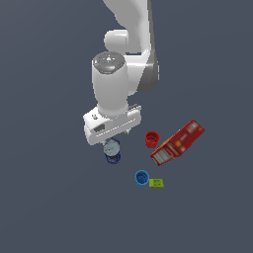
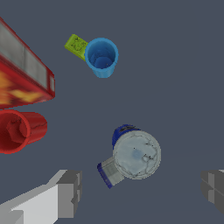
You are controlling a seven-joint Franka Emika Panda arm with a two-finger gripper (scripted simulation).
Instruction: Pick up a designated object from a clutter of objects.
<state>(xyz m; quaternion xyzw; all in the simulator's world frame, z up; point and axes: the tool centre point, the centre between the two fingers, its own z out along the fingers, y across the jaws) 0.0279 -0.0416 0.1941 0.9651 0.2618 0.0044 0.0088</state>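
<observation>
I'm seeing: can [image 2: 131,153] dark blue, mottled silver-grey lid, pale label. Cup [image 2: 19,130] red, other cup [image 2: 101,57] bright blue. Box [image 2: 22,81] red with orange-yellow print, grey panel. Block [image 2: 76,45] yellow-green. My claw [image 2: 140,192] fingers [image 2: 69,192] grey, body white. Desk [image 2: 183,65] slate-grey.

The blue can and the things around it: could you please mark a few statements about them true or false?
1. The gripper is open, with the blue can between its fingers. True.
2. The blue cup lies on its side. False: it stands upright with its mouth open to the top.
3. The yellow-green block sits right beside the blue cup. True.
4. The can's lid is red. False: it is silver-grey.
5. The red cup sits next to the long red box. True.
6. The can is already lifted clear of the floor. False: it stands on the floor, ungripped.
</observation>
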